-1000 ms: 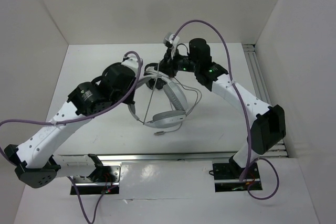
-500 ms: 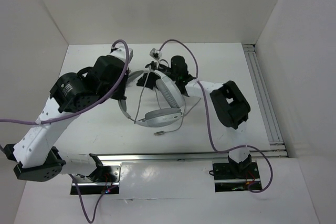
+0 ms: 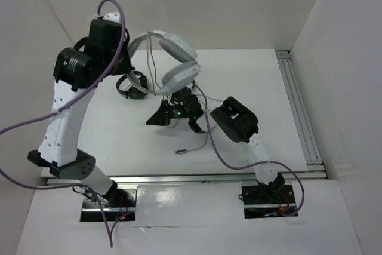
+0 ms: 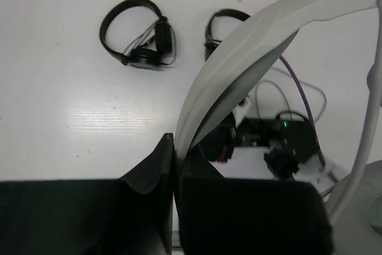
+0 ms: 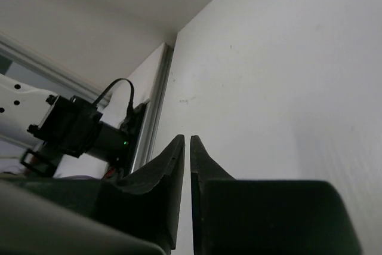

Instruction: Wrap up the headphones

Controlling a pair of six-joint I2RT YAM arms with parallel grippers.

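Up has come my left arm, lifting the headphones clear of the table, and my right arm has folded in low beneath them. My left gripper is clamped on the wide band, which arches up and to the right from the fingers. My right gripper sits just under the lower cup, its jaws nearly together, with nothing between them that I can see. The cable trails past that hand to its plug on the table, so my right hand is nearer the slack.
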